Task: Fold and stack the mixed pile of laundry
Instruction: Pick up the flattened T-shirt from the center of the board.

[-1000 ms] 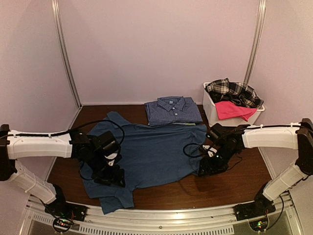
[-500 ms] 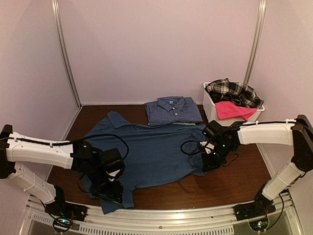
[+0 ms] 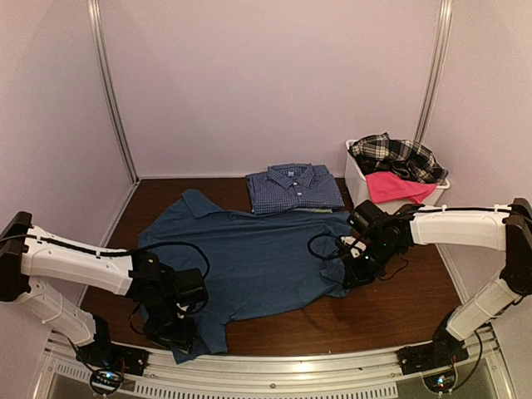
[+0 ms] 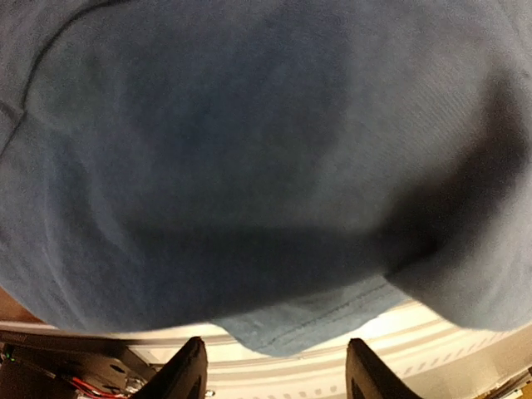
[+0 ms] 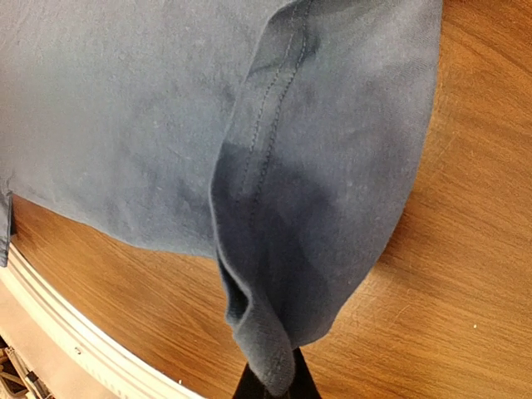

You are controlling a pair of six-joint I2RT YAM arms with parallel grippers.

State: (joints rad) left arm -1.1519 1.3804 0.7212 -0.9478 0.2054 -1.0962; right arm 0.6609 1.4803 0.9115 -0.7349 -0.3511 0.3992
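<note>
Top external view is showing the dark blue T-shirt [image 3: 266,258] spread on the table [image 3: 407,312]. Right gripper [image 3: 356,273] is pinching its hem; left gripper [image 3: 173,331] is straddling the near hem, jaws apart. Pulling one-sided risks dragging it crooked.

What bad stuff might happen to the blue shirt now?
The right gripper pinches only a thin fold of the blue T-shirt, so it might slip out. The left gripper is open, holding nothing; a one-sided pull could bunch the shirt or drag it into the folded checked shirt.
</note>
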